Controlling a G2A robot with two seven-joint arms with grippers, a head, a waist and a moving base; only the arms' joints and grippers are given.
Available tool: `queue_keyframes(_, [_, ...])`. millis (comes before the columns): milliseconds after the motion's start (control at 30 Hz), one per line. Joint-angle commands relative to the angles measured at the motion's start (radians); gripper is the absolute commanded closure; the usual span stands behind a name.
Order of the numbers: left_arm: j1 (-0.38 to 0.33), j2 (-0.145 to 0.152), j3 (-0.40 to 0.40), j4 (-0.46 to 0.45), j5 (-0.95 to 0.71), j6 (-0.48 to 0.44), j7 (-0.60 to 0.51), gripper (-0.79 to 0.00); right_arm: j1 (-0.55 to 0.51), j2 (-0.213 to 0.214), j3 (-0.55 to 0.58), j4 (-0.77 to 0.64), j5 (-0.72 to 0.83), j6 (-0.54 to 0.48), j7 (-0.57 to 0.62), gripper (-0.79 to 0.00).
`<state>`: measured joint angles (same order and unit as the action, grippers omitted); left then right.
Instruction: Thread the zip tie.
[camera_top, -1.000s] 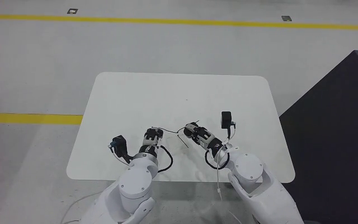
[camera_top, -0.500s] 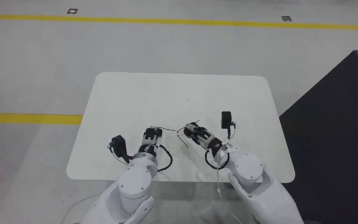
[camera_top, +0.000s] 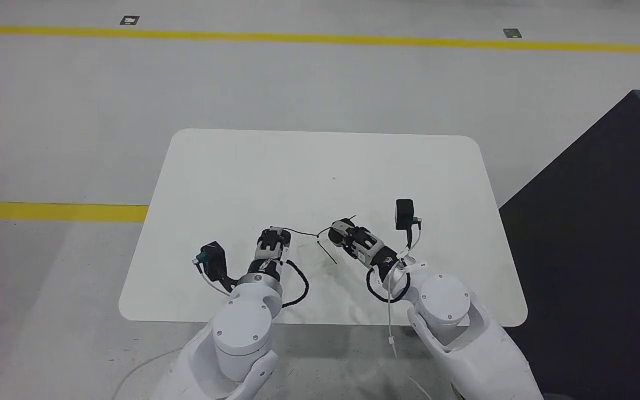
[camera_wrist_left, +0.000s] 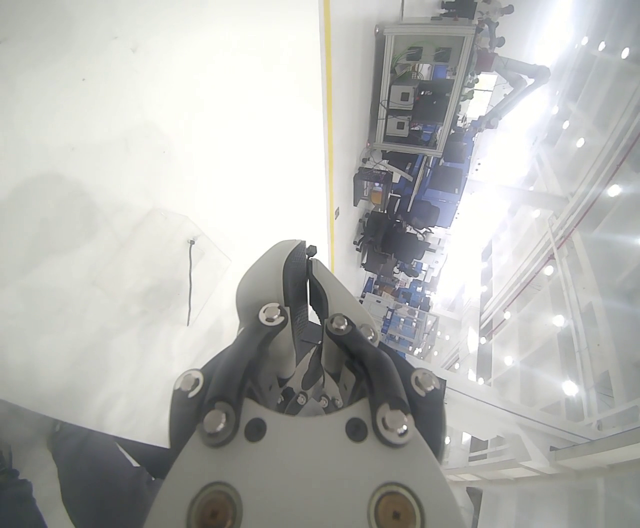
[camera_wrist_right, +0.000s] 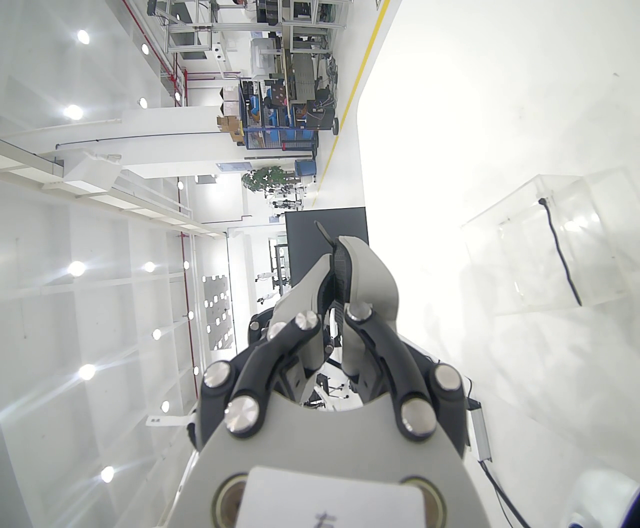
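White table (camera_top: 300, 170), both arms sat near its front edge. Left gripper (camera_top: 271, 238) & right gripper (camera_top: 340, 232) were pinched shut, each w/ a black bit of the zip tie (camera_top: 300, 233) at the tips. Tie ran sideways btwn them, ends nearly lined up imo.
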<state>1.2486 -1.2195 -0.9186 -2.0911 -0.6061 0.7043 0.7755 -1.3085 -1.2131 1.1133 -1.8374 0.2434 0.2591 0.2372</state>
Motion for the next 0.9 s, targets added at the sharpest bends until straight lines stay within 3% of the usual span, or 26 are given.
queue_keyframes(0, [0.003, -0.003, -0.004, 0.001, 0.006, 0.003, -0.005, 0.000, 0.000, 0.000, 0.000, 0.000, 0.000, 0.000, 0.000, 0.000])
queue_keyframes(867, [0.041, -0.051, -0.028, -0.005, 0.101, 0.044, -0.081, 0.000, 0.000, 0.000, 0.000, 0.000, 0.000, 0.000, 0.000, 0.000])
